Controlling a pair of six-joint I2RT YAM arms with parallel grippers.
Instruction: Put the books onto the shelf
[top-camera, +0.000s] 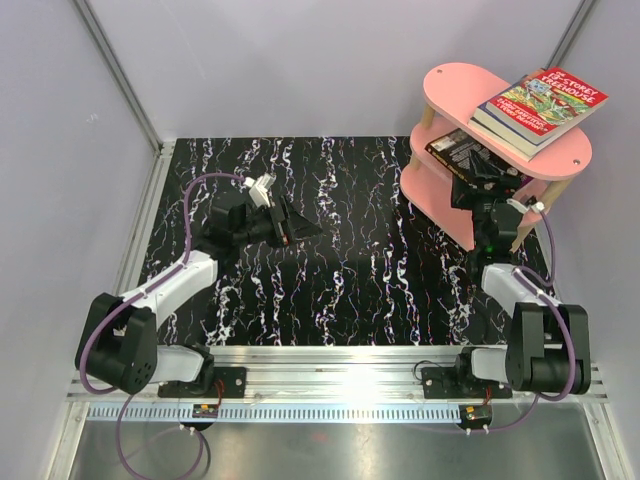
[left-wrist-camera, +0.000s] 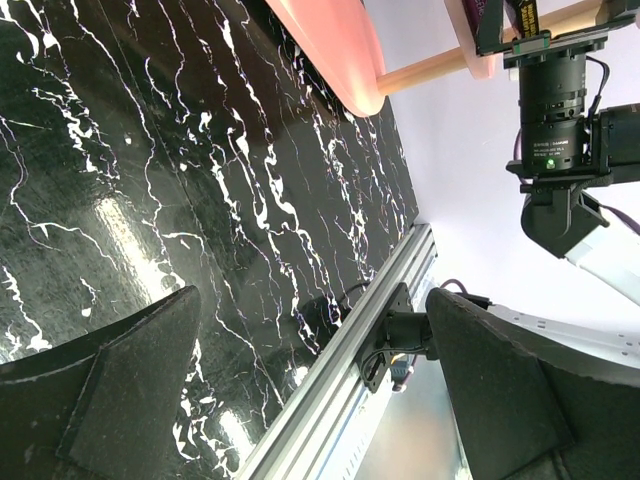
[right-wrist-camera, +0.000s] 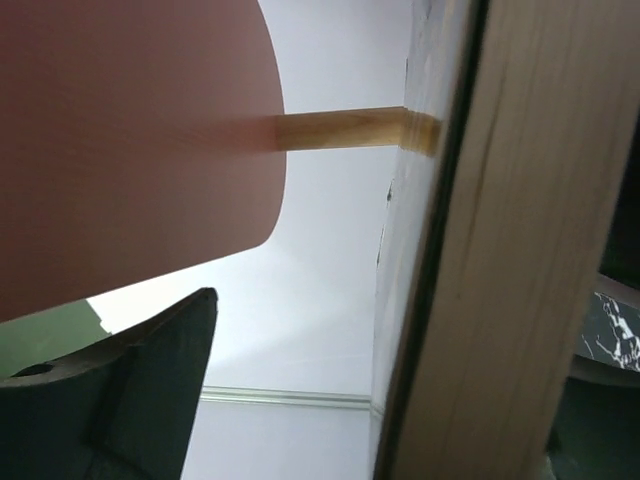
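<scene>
The pink shelf (top-camera: 455, 85) stands at the table's far right. Its top board carries a stack of books, with a red cartoon book (top-camera: 545, 100) uppermost. A black book (top-camera: 465, 152) lies on the middle board. My right gripper (top-camera: 480, 180) is at that board's near edge, right by the black book. In the right wrist view the right gripper (right-wrist-camera: 340, 400) is open: one finger (right-wrist-camera: 150, 400) stands well clear of the book's page edge (right-wrist-camera: 500, 300), and the other finger is hidden behind it. My left gripper (top-camera: 290, 228) hovers open and empty over the left of the table.
The black marbled table (top-camera: 350, 260) has grey walls on three sides. An aluminium rail (top-camera: 340, 360) along the near edge carries both arm bases. The left wrist view shows the shelf's lowest board (left-wrist-camera: 330, 40), the right arm (left-wrist-camera: 555, 120) and the rail (left-wrist-camera: 340, 360).
</scene>
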